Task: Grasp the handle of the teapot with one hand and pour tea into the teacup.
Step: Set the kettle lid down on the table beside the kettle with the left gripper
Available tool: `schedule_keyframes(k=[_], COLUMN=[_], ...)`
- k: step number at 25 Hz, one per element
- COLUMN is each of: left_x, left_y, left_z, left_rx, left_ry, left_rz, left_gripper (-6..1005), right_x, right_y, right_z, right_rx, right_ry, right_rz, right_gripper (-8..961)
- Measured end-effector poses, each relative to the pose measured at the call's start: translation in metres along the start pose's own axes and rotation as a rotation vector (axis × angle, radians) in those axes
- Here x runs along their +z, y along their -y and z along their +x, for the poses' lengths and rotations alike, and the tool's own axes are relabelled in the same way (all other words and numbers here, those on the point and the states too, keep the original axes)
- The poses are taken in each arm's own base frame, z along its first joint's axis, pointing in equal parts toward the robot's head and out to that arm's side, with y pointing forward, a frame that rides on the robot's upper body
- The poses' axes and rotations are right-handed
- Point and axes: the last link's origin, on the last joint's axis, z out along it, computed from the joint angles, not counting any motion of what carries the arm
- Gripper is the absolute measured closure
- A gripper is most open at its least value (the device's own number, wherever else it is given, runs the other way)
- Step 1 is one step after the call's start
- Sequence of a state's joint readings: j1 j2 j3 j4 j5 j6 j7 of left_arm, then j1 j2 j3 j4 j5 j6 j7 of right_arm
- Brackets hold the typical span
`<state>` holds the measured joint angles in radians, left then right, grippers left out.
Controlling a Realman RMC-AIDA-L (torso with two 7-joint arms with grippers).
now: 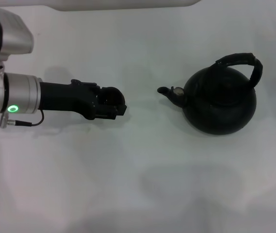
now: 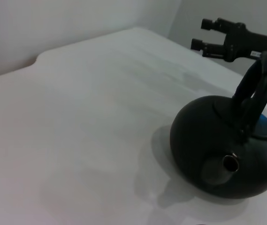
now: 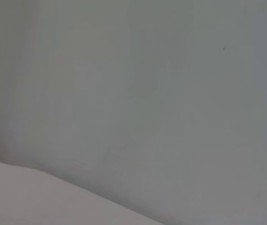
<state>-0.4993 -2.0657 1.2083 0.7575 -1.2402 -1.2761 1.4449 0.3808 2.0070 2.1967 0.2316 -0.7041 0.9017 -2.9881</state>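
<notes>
The matte-black teapot (image 1: 220, 104) stands on the white table at the right, its spout (image 1: 166, 91) pointing left. Its arched black handle (image 1: 242, 62) stands upright over the top. My left gripper (image 1: 114, 106) reaches in from the left, level with the spout and a short gap from it. It is shut on a small dark round teacup (image 1: 111, 96). The left wrist view shows the teapot (image 2: 217, 150) with its handle (image 2: 255, 89), and my right gripper (image 2: 203, 33) open in the air beyond the teapot, clear of the handle. The right wrist view shows only wall and table edge.
The white table (image 1: 142, 189) stretches bare in front of the teapot and gripper. Its far edge meets a pale wall (image 2: 53, 23). The left arm's silver wrist (image 1: 11, 94) lies along the table's left side.
</notes>
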Motion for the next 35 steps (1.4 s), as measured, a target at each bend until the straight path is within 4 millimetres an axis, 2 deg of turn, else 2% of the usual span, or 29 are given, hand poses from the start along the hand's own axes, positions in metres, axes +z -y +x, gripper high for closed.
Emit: schedule_keyframes(k=[9,23,35], left_x=[0.027,0.043,0.051], left_y=[0.01,0.011,0.002], left_z=[0.01,0.035,0.027], left_rx=[-0.03,-0.033,-0.072], left_ry=[0.07,0.067,0.143], left_rz=[0.016,0.02,-0.006], left_gripper=[295,294,295], right_x=[-0.001,0.0,0.002], right_y=[-0.001,-0.001,-0.002], right_z=[-0.001,-0.002,-0.004], right_rx=[0.0,0.001,-0.001], right_ry=[0.013,0.015,0.023], right_rz=[-0.004,-0.005,-0.006], right_gripper=[81,81,82])
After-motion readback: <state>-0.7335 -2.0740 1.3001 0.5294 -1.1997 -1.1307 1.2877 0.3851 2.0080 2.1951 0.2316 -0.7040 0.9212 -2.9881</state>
